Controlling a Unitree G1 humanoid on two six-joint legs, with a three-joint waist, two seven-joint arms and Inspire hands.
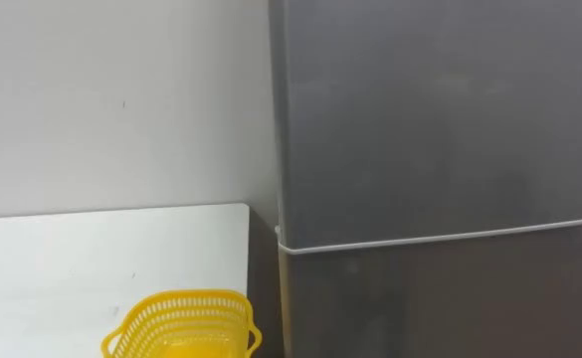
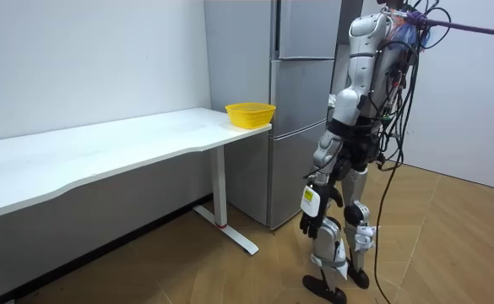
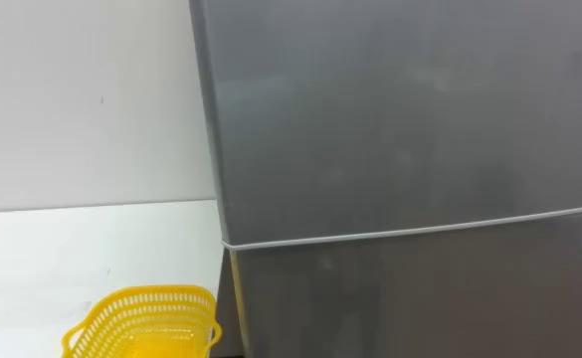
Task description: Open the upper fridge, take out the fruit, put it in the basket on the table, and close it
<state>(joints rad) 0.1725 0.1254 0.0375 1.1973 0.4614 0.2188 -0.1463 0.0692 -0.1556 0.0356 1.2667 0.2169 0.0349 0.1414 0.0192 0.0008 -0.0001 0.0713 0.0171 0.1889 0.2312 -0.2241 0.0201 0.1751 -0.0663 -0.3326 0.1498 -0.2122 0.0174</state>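
The robot stood upright on the wood floor point(image 2: 449, 245) facing the fridge point(image 1: 440, 298). Its left hand point(image 2: 309, 221) hung by its thigh; whether spread or closed, I could not tell. A yellow basket point(image 1: 183, 323) sat on the white table's point(image 1: 82, 259) corner, just beside the fridge. The upper fridge door point(image 1: 440, 119) was shut, with a pale wall point(image 1: 111, 99) behind the table.

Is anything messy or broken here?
Nothing stands out. The fridge doors are shut, and the yellow basket sits upright on the table corner beside it.
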